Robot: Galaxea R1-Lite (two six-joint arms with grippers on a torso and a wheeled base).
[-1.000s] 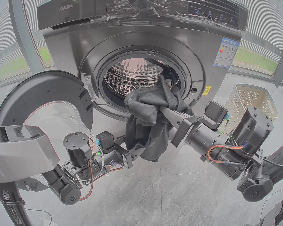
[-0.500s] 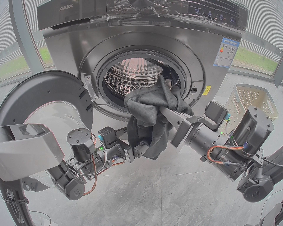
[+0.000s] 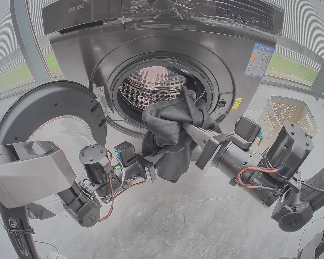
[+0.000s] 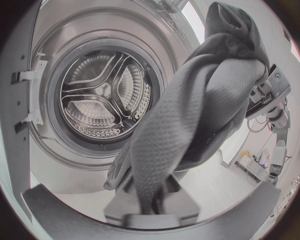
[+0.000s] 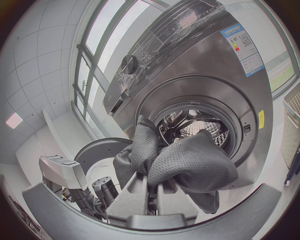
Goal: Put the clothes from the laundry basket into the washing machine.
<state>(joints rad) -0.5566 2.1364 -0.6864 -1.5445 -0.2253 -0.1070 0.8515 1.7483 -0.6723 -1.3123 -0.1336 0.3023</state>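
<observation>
Pale grey marbled floor tiles (image 3: 189, 219) below, facing a dark grey front-loading washing machine (image 3: 84, 57) with its round door (image 3: 44, 104) swung open to the left. Dark grey mesh garment (image 3: 168, 123) bunched in the air at the drum mouth, lower end hanging. Right gripper (image 5: 152, 184) clenched on its upper fold, left gripper (image 4: 153, 192) clamped lower down. Beige perforated plastic laundry basket (image 3: 290, 113) off to the right.

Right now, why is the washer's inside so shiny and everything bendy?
Head view: daylight glints off the steel drum and the plastic wrap on the control panel. Left wrist view: the wide lens bulges the round door opening. Right wrist view: the window frames bow, and the corners go black.
</observation>
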